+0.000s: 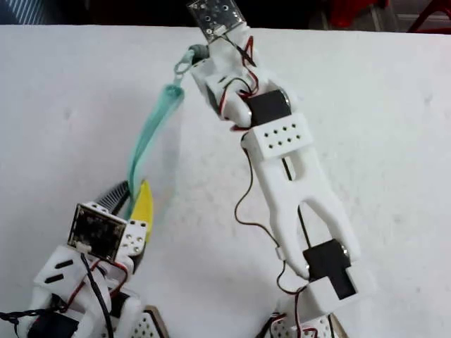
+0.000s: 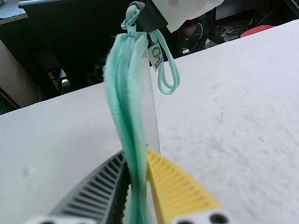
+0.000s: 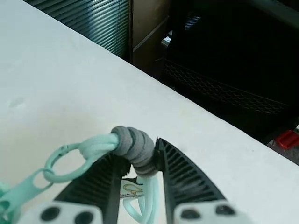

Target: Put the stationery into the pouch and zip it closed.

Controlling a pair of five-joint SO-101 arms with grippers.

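A clear pouch with a mint-green zipper (image 1: pixel 151 134) hangs stretched between both grippers above the white table (image 1: pixel 366 105). My left gripper (image 1: pixel 137 204), with one grey and one yellow finger, is shut on the pouch's near end (image 2: pixel 128 107); in the left wrist view the zipper band runs straight out of the left gripper (image 2: pixel 138 186). At the far end my right gripper (image 1: pixel 201 56) is shut on the grey bead (image 3: pixel 135 147) of the zipper-pull cord, with the mint ring of the pull (image 3: pixel 60 163) just beside the right gripper (image 3: pixel 140 154). A mint cord loop (image 2: pixel 166 77) with a small tag dangles there.
The right arm's white links (image 1: pixel 296 183) lie across the middle of the table. The table's far edge (image 1: pixel 106 25) runs just behind the right gripper, with a dark room beyond. Bare table surface lies to the left and right.
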